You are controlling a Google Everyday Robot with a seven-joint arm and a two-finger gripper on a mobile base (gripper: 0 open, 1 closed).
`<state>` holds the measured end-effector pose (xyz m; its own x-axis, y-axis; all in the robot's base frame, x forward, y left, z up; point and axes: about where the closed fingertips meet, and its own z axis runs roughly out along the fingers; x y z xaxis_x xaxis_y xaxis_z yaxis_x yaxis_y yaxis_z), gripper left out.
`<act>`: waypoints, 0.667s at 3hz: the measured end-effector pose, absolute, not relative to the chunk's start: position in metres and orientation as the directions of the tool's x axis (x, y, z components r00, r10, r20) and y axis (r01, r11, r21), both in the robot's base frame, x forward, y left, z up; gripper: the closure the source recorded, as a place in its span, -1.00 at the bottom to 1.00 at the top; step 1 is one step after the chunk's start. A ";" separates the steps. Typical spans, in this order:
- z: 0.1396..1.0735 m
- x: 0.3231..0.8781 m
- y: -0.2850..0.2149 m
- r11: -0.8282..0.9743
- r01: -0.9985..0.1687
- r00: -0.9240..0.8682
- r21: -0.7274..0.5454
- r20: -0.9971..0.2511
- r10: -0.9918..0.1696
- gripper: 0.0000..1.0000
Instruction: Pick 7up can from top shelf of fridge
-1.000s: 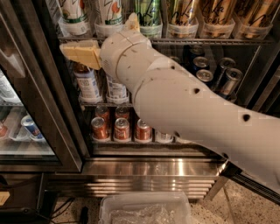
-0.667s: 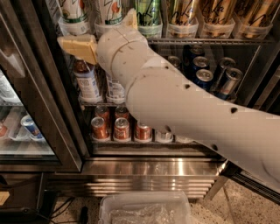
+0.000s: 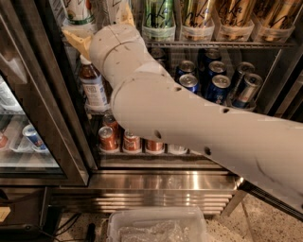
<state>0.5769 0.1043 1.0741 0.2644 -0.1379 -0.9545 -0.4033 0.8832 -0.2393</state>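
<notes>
The fridge (image 3: 156,182) stands open in front of me, with a ribbed steel base. Its top shelf (image 3: 213,44) is a wire rack holding tall cans: white ones at the left, a green one (image 3: 159,14), then gold ones (image 3: 196,16). The 7up can (image 3: 112,8), silvery-white, shows just above my wrist and is mostly hidden by it. My gripper (image 3: 102,26) is at the left end of the top shelf. Its tan fingers (image 3: 77,39) are spread open, one on each side of that can. Another white can (image 3: 78,9) stands to its left.
The rack below holds blue cans (image 3: 218,85) and a brown bottle (image 3: 93,85). Red cans (image 3: 108,138) line the bottom rack. The dark door frame (image 3: 57,108) lies close on the left, with a neighbouring cooler (image 3: 21,137) beyond. A clear plastic bin (image 3: 156,229) sits on the floor.
My arm has hardly moved, so the gripper is still at the top shelf's left cans.
</notes>
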 end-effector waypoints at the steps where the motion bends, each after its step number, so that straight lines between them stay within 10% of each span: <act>1: 1.080 0.582 0.105 0.900 -0.336 0.283 -0.279 -0.941 -0.186 -0.80; 2: 1.084 0.587 0.096 0.920 -0.250 0.281 -0.302 -0.932 -0.230 -0.78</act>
